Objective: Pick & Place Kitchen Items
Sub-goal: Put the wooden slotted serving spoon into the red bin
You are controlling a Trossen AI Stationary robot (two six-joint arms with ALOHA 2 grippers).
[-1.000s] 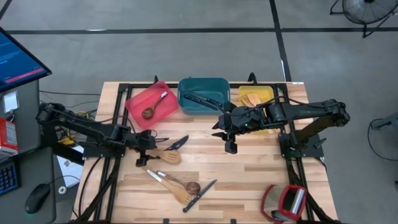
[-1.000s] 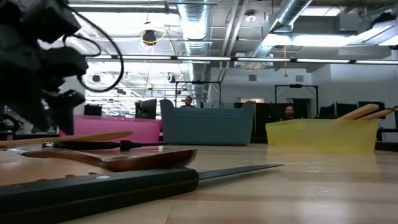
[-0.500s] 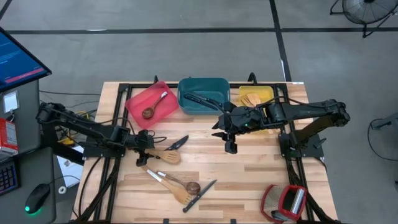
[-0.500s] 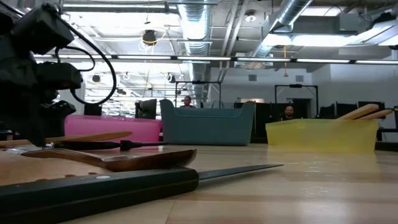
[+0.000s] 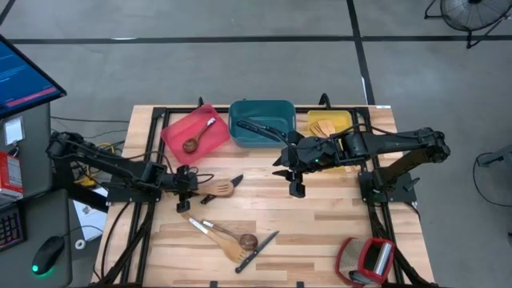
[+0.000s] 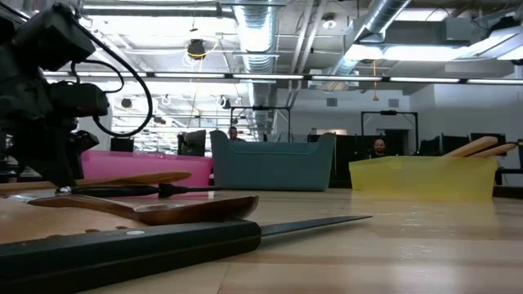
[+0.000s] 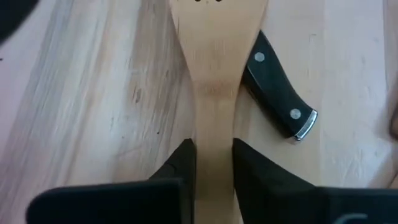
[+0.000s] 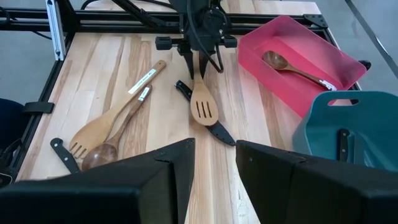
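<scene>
Near edge: knife [image 5: 258, 250], spoon [image 5: 240, 238], forked spatula [image 5: 225, 247] lay piled together on table [image 5: 320, 232].

Mid-table: left gripper [image 5: 190, 188] clamped narrow on slotted spatula [image 5: 222, 190] handle, head lying over second knife [image 5: 232, 182]. Second ago those fingers were wide open and spatula lay lower, more angled.

Right gripper [image 5: 294, 182] hovered mid-table, fingers partly apart, nothing between them, hadn't budged.

Far side: red tray [image 5: 197, 133] held one spoon, teal tray [image 5: 262, 122] a black-handled knife, yellow tray [image 5: 331, 128] wooden spatulas.

Black-handled knife [image 6: 163, 243] lies before pink tray [image 6: 147, 169], teal tray [image 6: 274, 166]
</scene>
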